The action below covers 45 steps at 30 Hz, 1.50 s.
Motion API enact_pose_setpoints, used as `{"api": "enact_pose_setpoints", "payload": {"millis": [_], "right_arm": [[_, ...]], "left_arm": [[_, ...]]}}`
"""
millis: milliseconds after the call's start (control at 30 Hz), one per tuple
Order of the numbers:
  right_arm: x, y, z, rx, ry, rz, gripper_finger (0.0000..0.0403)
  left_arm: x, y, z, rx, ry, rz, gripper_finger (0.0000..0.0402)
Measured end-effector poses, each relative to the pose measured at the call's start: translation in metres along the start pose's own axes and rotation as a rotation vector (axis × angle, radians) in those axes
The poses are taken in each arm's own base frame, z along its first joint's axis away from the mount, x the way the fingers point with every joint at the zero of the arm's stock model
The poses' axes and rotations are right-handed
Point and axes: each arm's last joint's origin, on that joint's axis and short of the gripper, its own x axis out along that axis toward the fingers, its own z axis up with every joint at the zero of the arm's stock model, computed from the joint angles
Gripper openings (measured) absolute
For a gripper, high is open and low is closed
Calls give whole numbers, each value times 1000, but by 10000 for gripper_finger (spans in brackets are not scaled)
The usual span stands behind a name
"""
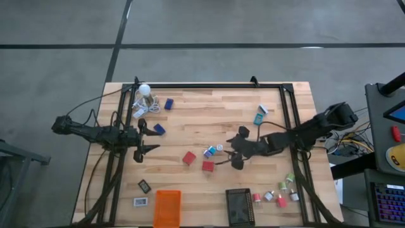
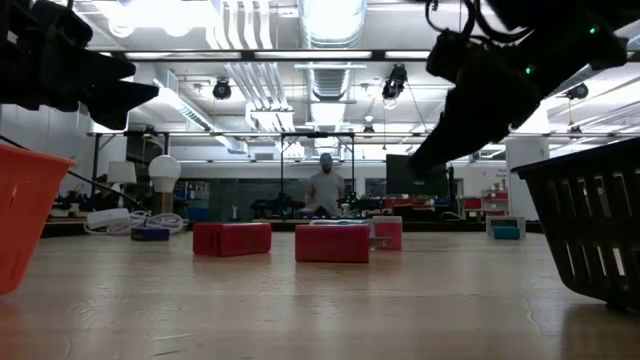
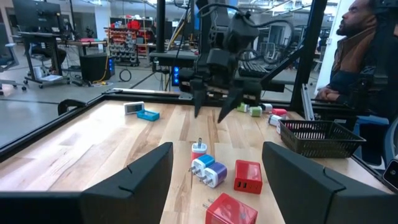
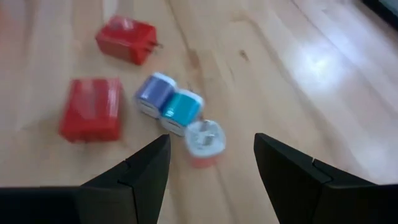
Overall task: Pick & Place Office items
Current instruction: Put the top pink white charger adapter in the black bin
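Observation:
Two red cubes (image 1: 189,158) (image 1: 208,166) rest flat mid-table, with a small cluster of a purple plug (image 4: 152,93), a teal plug (image 4: 182,109) and a white round plug (image 4: 204,140) beside them. My right gripper (image 1: 231,151) (image 4: 211,168) hovers open above the table just right of that cluster, touching nothing. My left gripper (image 1: 155,138) (image 3: 217,168) is open and raised at the table's left, pointing toward the cubes. Dark blue blocks (image 1: 169,104) (image 1: 159,129), a teal-and-white box (image 1: 260,118), black and white rectangles (image 1: 144,186) (image 1: 140,202) and pink and green bits (image 1: 278,193) lie scattered.
An orange tray (image 1: 167,208) and a black tray (image 1: 239,206) stand at the near edge. A white bulb (image 1: 144,89) and coiled cable lie at the far left corner. A black frame rail (image 1: 209,85) runs along the far edge. A person (image 3: 360,56) sits beyond the table's right side.

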Motion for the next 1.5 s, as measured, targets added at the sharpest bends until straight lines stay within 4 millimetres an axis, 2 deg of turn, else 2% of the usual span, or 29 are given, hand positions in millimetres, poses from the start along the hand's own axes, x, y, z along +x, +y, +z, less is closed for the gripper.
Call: {"api": "enact_pose_setpoints", "payload": {"millis": [133,367,567,1233,1500], "right_arm": [[8,-4,1,-83,-1,25,226],[29,-16,-2,-38,39,115,226],[44,-17,-7,-65,41,130,226],[65,-16,-20,-61,62,123,225],[65,-16,-19,-43,60,115,187]], "left_arm": [[0,0,0,0,0,0,252],[0,0,0,0,2,0,252],[0,0,0,1,4,1,252],[1,0,-1,3,11,1,253],[1,0,-1,3,11,1,253]]}}
